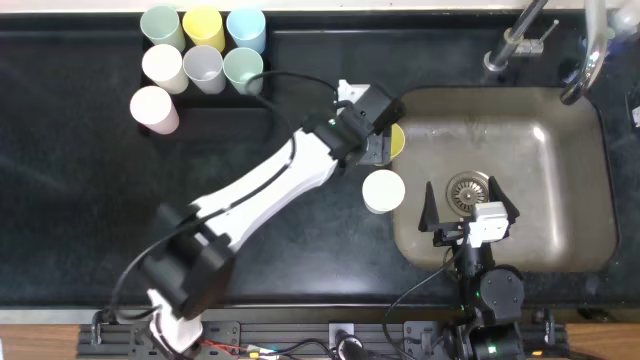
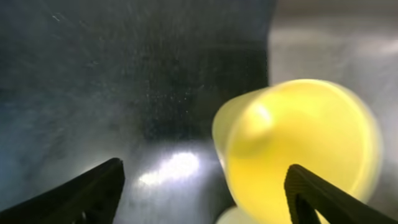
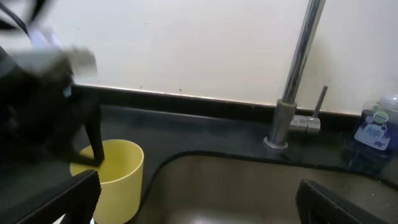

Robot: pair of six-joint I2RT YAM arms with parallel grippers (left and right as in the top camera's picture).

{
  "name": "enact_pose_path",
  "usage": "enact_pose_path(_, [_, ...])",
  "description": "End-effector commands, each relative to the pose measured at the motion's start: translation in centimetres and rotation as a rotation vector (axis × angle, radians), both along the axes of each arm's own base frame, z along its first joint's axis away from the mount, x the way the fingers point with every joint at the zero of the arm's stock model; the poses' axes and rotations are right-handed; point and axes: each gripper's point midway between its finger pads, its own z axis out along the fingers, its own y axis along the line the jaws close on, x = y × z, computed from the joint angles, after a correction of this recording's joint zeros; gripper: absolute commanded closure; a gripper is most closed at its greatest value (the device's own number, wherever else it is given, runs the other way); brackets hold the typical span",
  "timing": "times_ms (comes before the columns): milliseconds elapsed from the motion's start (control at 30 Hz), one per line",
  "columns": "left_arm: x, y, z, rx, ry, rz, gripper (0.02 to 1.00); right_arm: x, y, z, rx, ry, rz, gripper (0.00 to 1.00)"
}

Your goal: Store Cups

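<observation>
I count six cups with their mouths up, packed in two rows at the back left of the counter (image 1: 80, 180): a pale green cup (image 1: 161, 24), yellow cup (image 1: 203, 24) and light blue cup (image 1: 246, 26) behind, a white cup (image 1: 163, 64), grey cup (image 1: 204, 66) and mint cup (image 1: 243, 68) in front. A pink cup (image 1: 154, 109) sits just beside the front row. A second yellow cup (image 3: 115, 177) stands upright at the left rim of the sink (image 1: 540, 130), with a second white cup (image 1: 383, 190) near it.

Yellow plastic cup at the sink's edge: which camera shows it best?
The right wrist view: the yellow plastic cup stands upright there, its open rim and side wall plain. The top view gives a sliver of it beside the left gripper. The left wrist view has it very close, cut off by the picture's edge.
</observation>
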Motion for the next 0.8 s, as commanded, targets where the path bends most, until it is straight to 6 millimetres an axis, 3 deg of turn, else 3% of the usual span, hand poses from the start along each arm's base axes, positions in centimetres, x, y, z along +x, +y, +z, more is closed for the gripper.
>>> enact_pose_path(33, [1.1,-0.7,-1.8,0.011,0.018,-0.017,0.314,0.1,-0.3,-0.4,0.000,0.000,-0.016,0.003])
enact_pose_path(100, [1.5,-0.5,-2.7,0.018,0.027,-0.010,0.566,0.1,-0.3,-0.4,0.000,0.000,-0.016,0.003])
enact_pose_path(200, [2.4,-1.0,-2.1,0.004,-0.017,-0.046,0.952,0.1,-0.3,-0.4,0.000,0.000,-0.016,0.003])
enact_pose_path(333, [3.7,-1.9,1.8,-0.068,-0.114,-0.039,0.985,0.1,-0.3,-0.4,0.000,0.000,-0.016,0.003])
enact_pose_path(400, [4.4,-1.6,5.2,-0.099,-0.195,-0.014,0.985,0.1,-0.3,-0.4,0.000,0.000,-0.016,0.003])
enact_pose_path(467, [4.9,0.0,9.3,-0.111,-0.290,0.050,0.985,0.1,-0.3,-0.4,0.000,0.000,-0.016,0.005])
enact_pose_path(533, [5.2,2.8,13.5,-0.128,-0.372,0.155,0.985,0.1,-0.3,-0.4,0.000,0.000,-0.016,0.003])
enact_pose_path(633, [4.8,9.7,18.4,-0.154,-0.438,0.403,0.985,0.1,-0.3,-0.4,0.000,0.000,-0.016,0.005])
enact_pose_path(733, [3.6,16.9,20.1,-0.185,-0.449,0.659,0.982,0.1,-0.3,-0.4,0.000,0.000,-0.016,0.005])
enact_pose_path(800, [2.6,21.1,19.6,-0.218,-0.419,0.821,0.985,0.1,-0.3,-0.4,0.000,0.000,-0.016,0.003])
